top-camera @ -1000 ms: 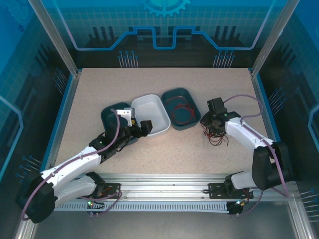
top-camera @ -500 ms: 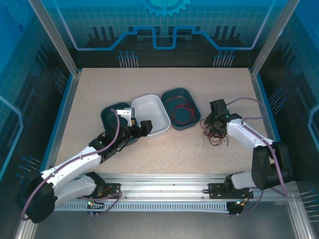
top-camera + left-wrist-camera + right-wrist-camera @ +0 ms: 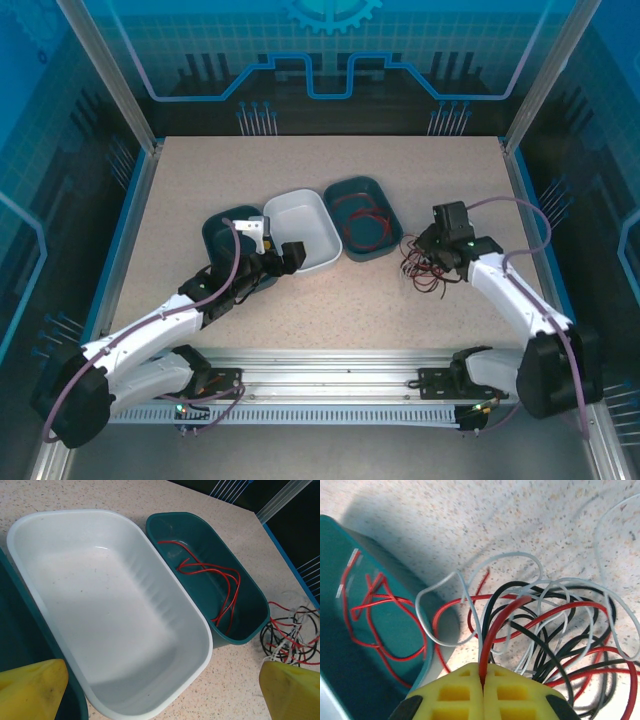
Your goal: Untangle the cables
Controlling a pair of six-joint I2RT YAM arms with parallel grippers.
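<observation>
Top external view: three bins sit in a row near the middle of the table (image 3: pixel 300 170). A dark teal bin (image 3: pixel 222 228) on the left is partly covered by the left arm, so its contents cannot be made out. Beside it is a white bin (image 3: pixel 312 210), and to the right of that a second teal bin (image 3: pixel 352 188). The tangle of cables (image 3: pixel 425 275) lies on the table just right of that teal bin, with the right gripper (image 3: pixel 434 254) above it. The left gripper (image 3: pixel 284 256) hovers at the near edge of the white bin. In the left wrist view the white bin (image 3: pixel 100 610) holds nothing, and the teal bin (image 3: pixel 180 530) touching its far side holds loose red cables (image 3: pixel 207 570). The left gripper (image 3: pixel 160 700) has its yellow pads (image 3: pixel 30 690) spread wide apart over the white bin's near end. In the right wrist view the right gripper (image 3: pixel 483 680) is pressed together on one red cable (image 3: pixel 495 625), which arches up out of the black, white and red tangle of cables (image 3: pixel 555 630). At the left of that view, a white loop and a red strand reach the wall of the teal bin (image 3: pixel 350 680), where the red cables (image 3: pixel 375 615) lie inside.
</observation>
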